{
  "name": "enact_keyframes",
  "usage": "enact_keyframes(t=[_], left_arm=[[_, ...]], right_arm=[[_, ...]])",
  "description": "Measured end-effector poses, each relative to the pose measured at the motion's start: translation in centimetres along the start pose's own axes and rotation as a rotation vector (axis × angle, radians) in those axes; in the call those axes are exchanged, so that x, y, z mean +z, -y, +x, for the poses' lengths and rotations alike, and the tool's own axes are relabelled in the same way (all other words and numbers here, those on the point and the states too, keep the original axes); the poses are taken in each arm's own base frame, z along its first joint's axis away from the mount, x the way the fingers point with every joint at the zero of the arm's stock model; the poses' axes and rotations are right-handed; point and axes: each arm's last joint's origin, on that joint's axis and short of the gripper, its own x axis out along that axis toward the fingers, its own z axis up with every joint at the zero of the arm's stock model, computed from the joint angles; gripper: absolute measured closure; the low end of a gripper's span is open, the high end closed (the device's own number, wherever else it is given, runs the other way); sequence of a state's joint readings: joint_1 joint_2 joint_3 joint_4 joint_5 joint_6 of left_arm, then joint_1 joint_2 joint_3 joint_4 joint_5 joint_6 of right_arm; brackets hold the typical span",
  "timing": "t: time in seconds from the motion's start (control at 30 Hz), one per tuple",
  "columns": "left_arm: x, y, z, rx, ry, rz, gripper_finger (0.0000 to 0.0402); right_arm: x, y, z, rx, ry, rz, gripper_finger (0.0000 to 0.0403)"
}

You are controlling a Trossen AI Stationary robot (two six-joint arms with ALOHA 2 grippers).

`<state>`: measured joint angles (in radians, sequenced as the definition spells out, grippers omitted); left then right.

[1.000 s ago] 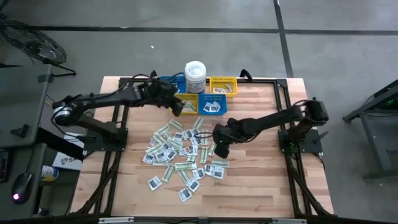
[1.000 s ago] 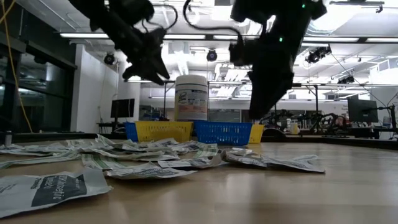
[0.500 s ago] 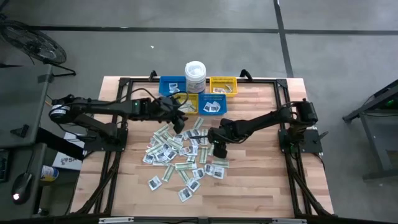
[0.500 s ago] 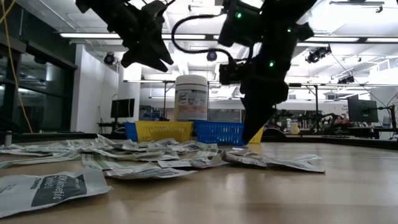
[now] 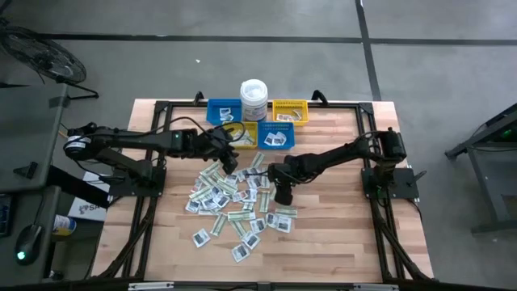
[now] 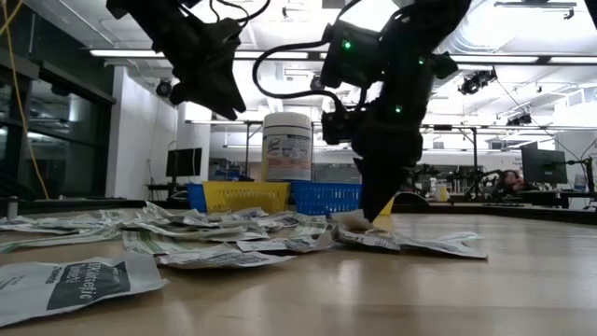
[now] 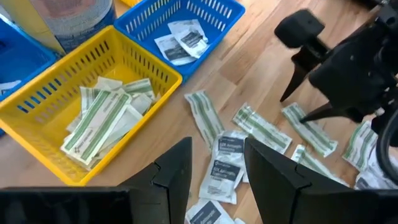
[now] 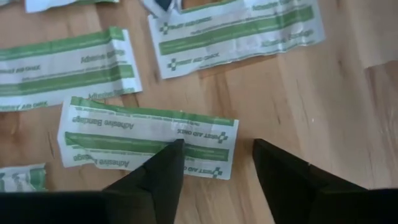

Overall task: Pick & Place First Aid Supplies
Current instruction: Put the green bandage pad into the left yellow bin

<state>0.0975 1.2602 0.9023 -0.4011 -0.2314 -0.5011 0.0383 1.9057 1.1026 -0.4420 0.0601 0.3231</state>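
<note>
Wooden worktop (image 5: 339,242) carries the packets (image 5: 234,202) scattered across its middle. Right gripper (image 5: 283,194) reaches low into the pile, fingers (image 8: 163,171) spread, one tip on a green-and-white strip (image 8: 146,137). Farther back, left gripper (image 5: 229,162) hangs tilted, fingers apart and empty, near the yellow bin (image 7: 74,99).

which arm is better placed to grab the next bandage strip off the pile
Right. The right gripper is down at the table with open fingers straddling a green-and-white strip. The left gripper hovers open above the packets, beside the yellow bin.
</note>
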Motion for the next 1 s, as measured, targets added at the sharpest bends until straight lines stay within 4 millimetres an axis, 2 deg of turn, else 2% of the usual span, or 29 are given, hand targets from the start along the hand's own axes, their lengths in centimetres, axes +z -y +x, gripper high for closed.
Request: enact_keyframes(t=[0.5,0.8,1.0], left_arm=[[-1.4,-0.4,0.7,-0.014,-0.059,0.008,0.0254],[-1.2,-0.3,0.7,-0.027,-0.049,0.005,0.0254],[-0.8,0.0,0.7,-0.076,-0.015,-0.006,0.0254]], right_arm=[[0.0,0.2,-0.4,-0.05,0.029,0.18,0.039],[0.5,-0.1,-3.0,-0.033,0.121,0.268,0.04],[0.8,-0.8,-6.2,-0.082,0.269,0.275,0.0402]])
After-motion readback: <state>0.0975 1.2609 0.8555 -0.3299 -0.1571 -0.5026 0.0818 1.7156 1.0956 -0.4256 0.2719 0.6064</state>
